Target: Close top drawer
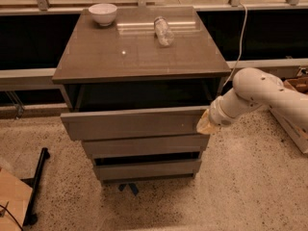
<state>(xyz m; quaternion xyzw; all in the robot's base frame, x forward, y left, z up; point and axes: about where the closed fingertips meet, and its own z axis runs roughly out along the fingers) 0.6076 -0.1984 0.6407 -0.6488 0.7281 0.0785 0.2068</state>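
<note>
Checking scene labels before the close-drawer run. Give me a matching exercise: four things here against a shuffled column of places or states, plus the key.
Things:
1. top drawer
2. white bowl
3. clear bottle
4. gripper

Places or states:
A. lying on its side on the cabinet top, towards the back, right of centre
B. at the right end of the top drawer's front panel
C. pulled out, inside showing
D. upright at the back left corner of the cabinet top

Pairs: 1-C, 2-D, 3-A, 4-B
</note>
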